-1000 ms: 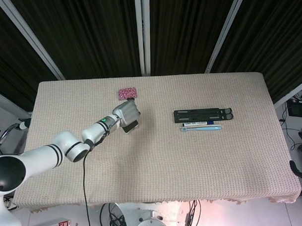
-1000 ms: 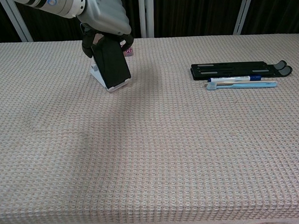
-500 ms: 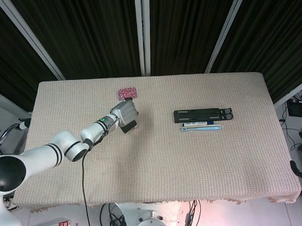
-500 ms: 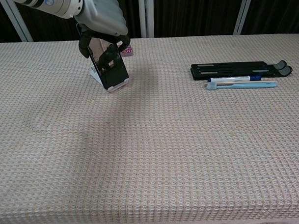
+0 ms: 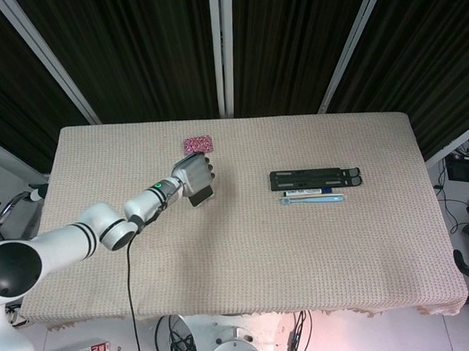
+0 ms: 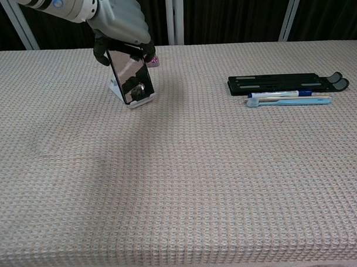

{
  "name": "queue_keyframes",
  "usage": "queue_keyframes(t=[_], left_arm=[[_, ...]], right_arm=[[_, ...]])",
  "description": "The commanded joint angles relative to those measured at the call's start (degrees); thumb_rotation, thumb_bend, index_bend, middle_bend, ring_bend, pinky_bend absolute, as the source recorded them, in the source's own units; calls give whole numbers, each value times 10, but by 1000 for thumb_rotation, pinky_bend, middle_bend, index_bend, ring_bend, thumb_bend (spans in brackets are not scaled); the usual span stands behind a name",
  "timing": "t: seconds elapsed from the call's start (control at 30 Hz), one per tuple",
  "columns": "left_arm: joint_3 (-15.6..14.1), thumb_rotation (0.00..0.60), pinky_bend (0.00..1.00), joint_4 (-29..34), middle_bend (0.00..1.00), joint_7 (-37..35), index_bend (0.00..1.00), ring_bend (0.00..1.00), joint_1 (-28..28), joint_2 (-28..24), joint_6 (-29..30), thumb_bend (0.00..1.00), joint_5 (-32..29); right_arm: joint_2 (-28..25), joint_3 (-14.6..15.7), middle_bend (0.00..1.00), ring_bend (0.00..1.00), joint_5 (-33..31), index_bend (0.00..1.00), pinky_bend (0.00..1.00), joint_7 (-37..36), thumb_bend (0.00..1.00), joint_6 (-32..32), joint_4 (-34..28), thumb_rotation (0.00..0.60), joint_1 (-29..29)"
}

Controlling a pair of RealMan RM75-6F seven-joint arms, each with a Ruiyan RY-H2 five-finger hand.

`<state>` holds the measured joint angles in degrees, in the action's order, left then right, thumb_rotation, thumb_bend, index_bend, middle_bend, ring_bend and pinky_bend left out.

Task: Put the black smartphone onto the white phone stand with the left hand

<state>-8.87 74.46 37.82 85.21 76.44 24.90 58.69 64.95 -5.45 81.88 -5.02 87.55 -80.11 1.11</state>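
Observation:
The black smartphone (image 6: 131,77) leans back on the white phone stand (image 6: 140,102), its lower edge in the stand's front lip and its glossy screen facing the chest camera. My left hand (image 6: 119,21) reaches in from the upper left and is opening at the phone's top edge, with dark fingertips (image 6: 99,55) on either side of it. In the head view the left hand (image 5: 191,173) covers most of the phone (image 5: 204,196) and the stand is hidden. The right hand shows only at the far right edge of the head view.
A small pink object (image 6: 153,62) lies just behind the stand, also seen as the pink object (image 5: 198,144) in the head view. To the right lie a flat black folding holder (image 6: 282,82), a pen (image 6: 280,94) and a light blue toothbrush (image 6: 289,101). The woven table cover (image 6: 180,186) spans the whole table.
The phone has tipped back against the stand, and its screen now catches reflections. The left hand has hardly moved but is opening to release the phone's top.

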Motion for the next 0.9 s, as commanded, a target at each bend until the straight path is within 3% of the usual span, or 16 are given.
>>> queue_keyframes(t=[0.03,0.3,0.73,0.9], left_arm=[[-3,600,284,2,170,4,172,176,0,-1,4,254,-4],[-5,600,261,10,73,5,121,71,-2,-3,13,206,-10],[-2,600,220,37,44,-1,52,58,-13,-26,37,69,-3],[12,600,212,93,25,-15,39,42,-34,-65,86,46,8]], right_arm=[[1,0,0,0,0,0,0,-1,278,0,1,600,0],[2,0,0,0,1,0,0,0,278,-1,2,600,-1],[0,0,0,0,5,0,0,-2,277,6,0,600,2],[-5,-1,0,0,7,0,0,-6,277,17,-3,600,6]])
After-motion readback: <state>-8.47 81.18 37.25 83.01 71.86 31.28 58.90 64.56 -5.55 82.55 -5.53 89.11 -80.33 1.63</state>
